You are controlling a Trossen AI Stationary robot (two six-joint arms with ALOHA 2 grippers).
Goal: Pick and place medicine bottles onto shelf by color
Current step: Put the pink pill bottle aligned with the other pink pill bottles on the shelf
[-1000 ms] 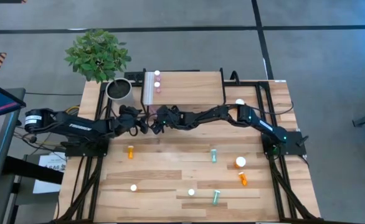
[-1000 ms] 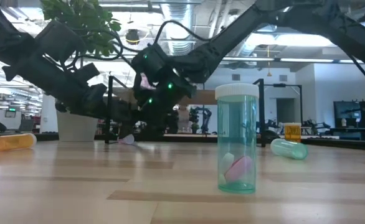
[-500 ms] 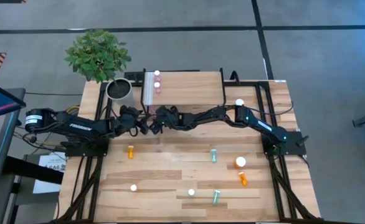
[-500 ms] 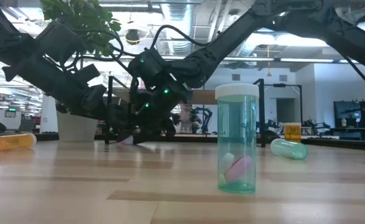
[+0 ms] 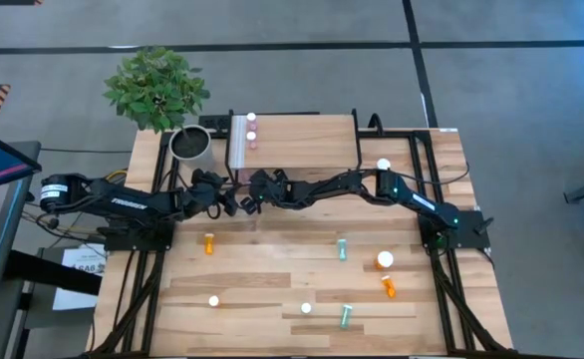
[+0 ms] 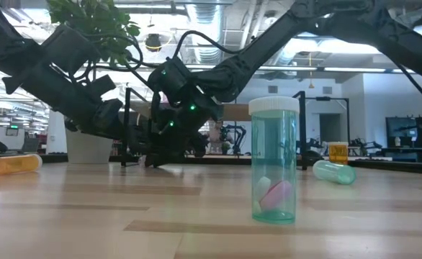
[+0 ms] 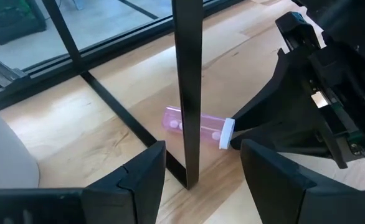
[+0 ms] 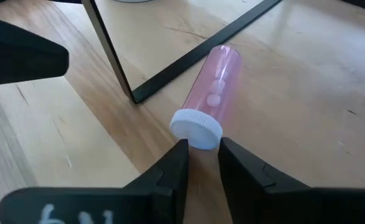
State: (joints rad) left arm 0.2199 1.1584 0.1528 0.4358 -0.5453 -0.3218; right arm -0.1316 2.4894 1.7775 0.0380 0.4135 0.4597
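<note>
A pink medicine bottle (image 8: 215, 81) with a white cap lies on its side on the table beside the shelf's black leg (image 7: 187, 93). My right gripper (image 8: 202, 144) reaches across from the right, its fingers closed in on the cap. My left gripper (image 7: 201, 171) stands open on the other side of that leg, touching nothing. The shelf (image 5: 302, 140) stands at the table's far side with pink bottles (image 5: 251, 120) upright at its left end. In the high view both grippers (image 5: 240, 203) meet at the shelf's near left corner and hide the lying bottle. My right gripper has its two fingertips (image 8: 181, 149) on the near rim of the bottle's white cap (image 8: 196, 127), one on either side. The fingers come slanting down from the table's right, in line with the bottle. The bottle lies flat on the table.
Loose bottles stand and lie on the near half of the table: an orange one (image 5: 208, 242), teal ones (image 5: 341, 249) (image 5: 345, 316), a larger orange one (image 5: 385, 260), and an upright teal one (image 6: 274, 162). A plant pot (image 5: 191, 143) stands left of the shelf.
My right gripper has dipped a little toward the pink bottle by the shelf leg. In the low view it now covers the bottle, which showed under it a second ago. The bottle itself has stayed on the table.
</note>
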